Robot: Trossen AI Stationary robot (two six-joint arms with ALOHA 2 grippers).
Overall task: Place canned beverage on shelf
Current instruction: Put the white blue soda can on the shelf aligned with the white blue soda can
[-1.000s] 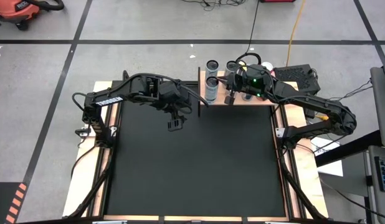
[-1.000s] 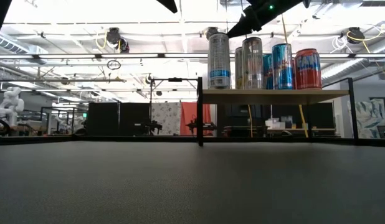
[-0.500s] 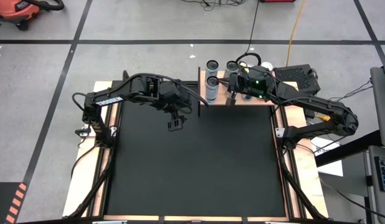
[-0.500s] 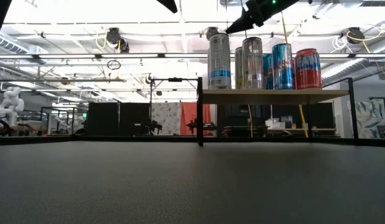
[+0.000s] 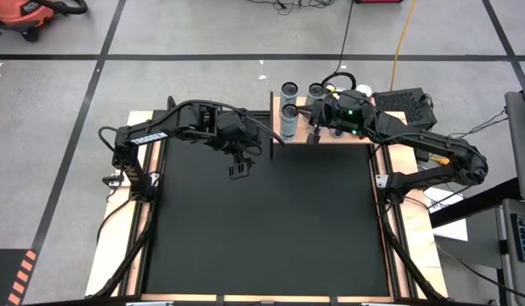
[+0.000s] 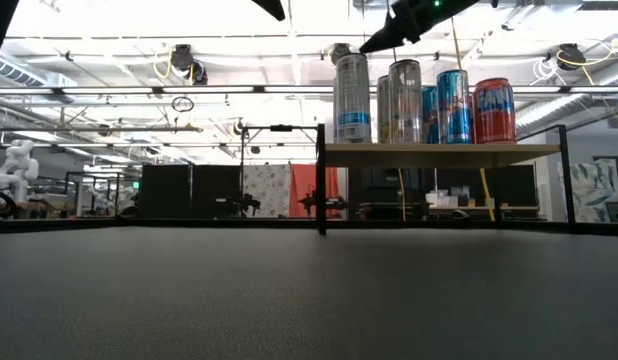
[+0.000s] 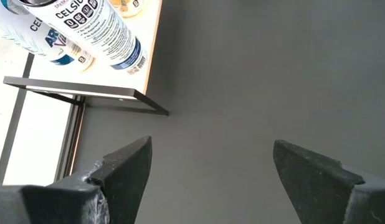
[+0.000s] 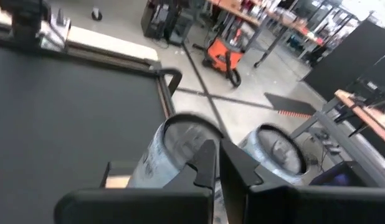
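Black mat (image 5: 262, 229), cans on shelf (image 6: 439, 154), right gripper (image 5: 313, 136) closed (empty) above, left gripper (image 5: 238, 172) spread, empty.

Black mat (image 5: 262, 229) is seen under dark arms. Shelf (image 6: 439, 153) is light natural wood on black legs. Cans: silver with a blue band (image 6: 351, 97), plain silver (image 6: 405, 101), blue with red stripes (image 6: 453, 106), red with white-blue lettering (image 6: 494, 111). White can with black and blue lettering (image 7: 99, 31). Grey floor (image 5: 203, 34) is crossed by black lines.
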